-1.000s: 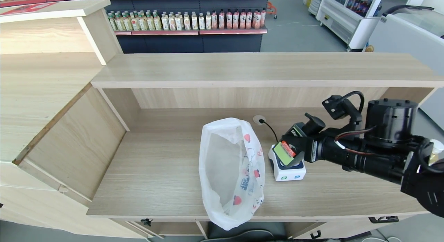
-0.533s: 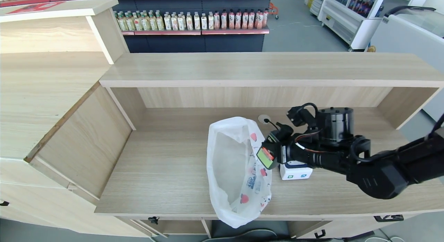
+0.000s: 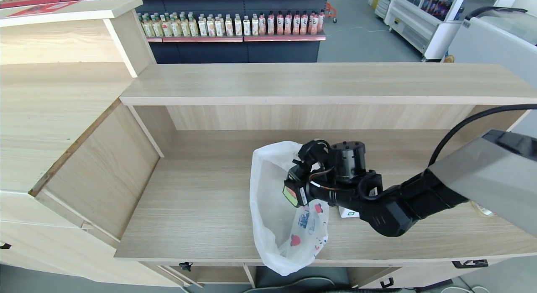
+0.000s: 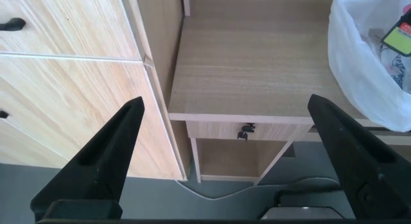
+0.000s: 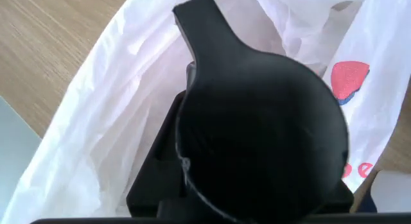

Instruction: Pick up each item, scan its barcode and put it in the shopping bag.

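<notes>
A white shopping bag (image 3: 272,217) with red and blue prints stands open on the wooden counter (image 3: 201,200). My right gripper (image 3: 293,195) hangs at the bag's mouth on its right rim, shut on a small flat item (image 3: 289,196) with a green face and a red label. White bag plastic (image 5: 109,115) surrounds a dark rounded shape in the right wrist view. My left gripper (image 4: 225,166) is open and holds nothing, raised above counter height near the counter's left front corner. From there the bag (image 4: 363,70) and the green item (image 4: 399,36) show off to one side.
A white barcode scanner (image 3: 349,212) sits on the counter just right of the bag, mostly hidden by my right arm. A raised ledge (image 3: 319,81) runs along the back, and a tall side cabinet (image 3: 54,116) stands at the left. A drawer handle (image 4: 244,131) hangs under the counter's front.
My right gripper has carried the green item leftward, from above the scanner to the bag's mouth. The head camera shifted slightly at first. The bag has stayed put.
</notes>
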`<state>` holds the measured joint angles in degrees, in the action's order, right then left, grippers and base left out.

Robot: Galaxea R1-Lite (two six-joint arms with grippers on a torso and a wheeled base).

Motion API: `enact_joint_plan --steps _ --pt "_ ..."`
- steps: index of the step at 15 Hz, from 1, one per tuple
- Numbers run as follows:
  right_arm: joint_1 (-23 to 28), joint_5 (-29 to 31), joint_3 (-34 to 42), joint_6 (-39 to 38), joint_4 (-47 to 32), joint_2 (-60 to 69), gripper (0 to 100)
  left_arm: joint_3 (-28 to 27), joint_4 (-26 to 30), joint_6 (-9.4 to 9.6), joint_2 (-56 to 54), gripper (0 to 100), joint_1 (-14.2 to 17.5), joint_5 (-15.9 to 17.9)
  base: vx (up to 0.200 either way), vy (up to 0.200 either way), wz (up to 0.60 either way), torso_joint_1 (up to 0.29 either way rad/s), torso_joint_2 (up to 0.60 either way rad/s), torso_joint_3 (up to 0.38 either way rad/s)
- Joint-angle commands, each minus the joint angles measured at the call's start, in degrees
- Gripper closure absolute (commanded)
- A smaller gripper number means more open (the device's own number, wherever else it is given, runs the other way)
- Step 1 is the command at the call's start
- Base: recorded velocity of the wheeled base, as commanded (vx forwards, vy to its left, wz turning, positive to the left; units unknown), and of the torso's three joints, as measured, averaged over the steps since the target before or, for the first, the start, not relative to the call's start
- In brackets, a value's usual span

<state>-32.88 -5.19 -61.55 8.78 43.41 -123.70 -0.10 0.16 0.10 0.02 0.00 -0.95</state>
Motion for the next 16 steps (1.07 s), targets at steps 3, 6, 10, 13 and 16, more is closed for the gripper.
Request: enact_joint_plan --steps 3,6,10,13,16 --pt "0.97 -0.34 -3.49 5.55 4.93 -7.79 100 0.01 0.02 -0.01 -0.02 0 0.0 -0.02 0.0 0.0 0.0 0.0 0.0 0.0" --pt "0.18 -0.34 -8.23 5.72 4.67 -11.13 100 0.01 0.02 -0.01 -0.02 0 0.0 -0.02 0.0 0.0 0.0 0.0 0.0 0.0" --pt "-0.78 -0.26 -11.31 5.72 4.67 -14.2 100 0.01 0.02 -0.01 -0.02 0 0.0 -0.02 0.0 0.0 0.0 0.0 0.0 0.0" --pt "-1.05 -0.43 -11.75 5.55 4.75 -14.47 0 0.01 0.02 -0.01 -0.02 0 0.0 -0.02 0.0 0.0 0.0 0.0 0.0 0.0" --pt "-1.14 -2.54 -11.05 -1.48 3.52 -7.79 0 0.01 0.02 -0.01 -0.02 0 0.0 -0.02 0.0 0.0 0.0 0.0 0.0 0.0"
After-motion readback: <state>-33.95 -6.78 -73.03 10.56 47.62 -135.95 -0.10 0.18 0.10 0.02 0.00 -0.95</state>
